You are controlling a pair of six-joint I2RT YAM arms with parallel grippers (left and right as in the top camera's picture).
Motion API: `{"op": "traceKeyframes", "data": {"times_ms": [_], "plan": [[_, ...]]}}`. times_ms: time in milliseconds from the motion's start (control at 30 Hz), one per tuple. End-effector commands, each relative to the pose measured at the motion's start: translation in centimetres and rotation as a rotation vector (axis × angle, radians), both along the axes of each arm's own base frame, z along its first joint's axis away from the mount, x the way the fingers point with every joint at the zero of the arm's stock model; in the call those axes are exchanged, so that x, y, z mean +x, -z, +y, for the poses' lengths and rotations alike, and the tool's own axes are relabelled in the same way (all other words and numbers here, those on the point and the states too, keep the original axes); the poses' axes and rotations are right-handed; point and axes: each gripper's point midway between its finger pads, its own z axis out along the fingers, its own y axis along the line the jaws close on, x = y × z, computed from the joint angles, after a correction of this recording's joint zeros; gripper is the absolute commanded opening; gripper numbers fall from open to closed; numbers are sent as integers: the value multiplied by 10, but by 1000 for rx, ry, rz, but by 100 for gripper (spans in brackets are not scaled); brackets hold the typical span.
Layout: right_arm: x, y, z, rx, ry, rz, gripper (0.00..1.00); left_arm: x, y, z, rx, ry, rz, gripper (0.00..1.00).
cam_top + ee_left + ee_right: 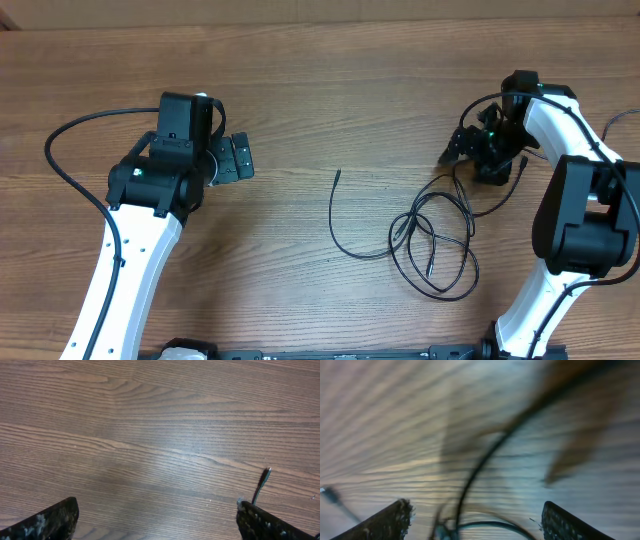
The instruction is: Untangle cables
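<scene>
The cables (432, 240) are thin black cords lying in loose overlapping loops right of the table's middle. One strand (334, 215) curves off to the left and ends in a small plug. My right gripper (462, 160) hangs over the loops' upper end. In the blurred right wrist view a cable strand (470, 485) runs between its wide-apart fingers (390, 520), which do not clamp it; the right gripper (477, 521) is open. My left gripper (236, 158) stands open well left of the cables. In the left wrist view its gripper (157, 520) holds nothing, and a plug end (262, 482) shows by its right finger (265, 525).
The wooden table (320, 80) carries nothing else. Thick black wires belong to the arms, one looping at the far left (60, 160). The arm bases stand at the front edge, left (120, 290) and right (540, 300).
</scene>
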Motion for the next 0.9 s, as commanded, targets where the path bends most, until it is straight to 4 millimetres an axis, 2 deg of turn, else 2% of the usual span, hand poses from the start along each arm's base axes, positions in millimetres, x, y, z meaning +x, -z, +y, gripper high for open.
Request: {"op": "traceKeyframes", "data": {"times_ms": [0,267,300,367,400,467,533,567,667,700,733,800,867], "plan": [[-10,3,-13,-85,0,42,78,2,-3,3,15,-2,-7,100],[-18,10,-5,-89,-30,66,4,2,-3,3,15,-2,-7,100],[-18,10,-8,-104,-31,66,4,2,-3,3,15,-2,-7,100],[-17,7,-28,-192,-24,71,4,2,-3,3,15,-2,-8,100],[-12,-7,-60,-281,32,72,4,2,-3,3,15,-2,-7,100],[-6,-23,-88,-329,103,60,4,2,-3,3,15,-2,-7,99],[4,-52,-130,-368,222,18,4,2,-3,3,15,-2,-7,100],[8,-62,-143,-372,257,-3,4,2,-3,3,15,-2,-7,100],[15,-110,-201,-416,402,-103,4,2,-3,3,15,-2,-7,100],[13,-126,-223,-451,472,-130,4,2,-3,3,15,-2,-7,100],[6,-150,-260,-514,602,-171,4,2,-3,3,15,-2,-7,100],[-3,-170,-292,-558,700,-216,4,2,-3,3,15,-2,-7,100],[-15,-181,-325,-594,782,-253,4,2,-3,3,15,-2,-8,100]]}}
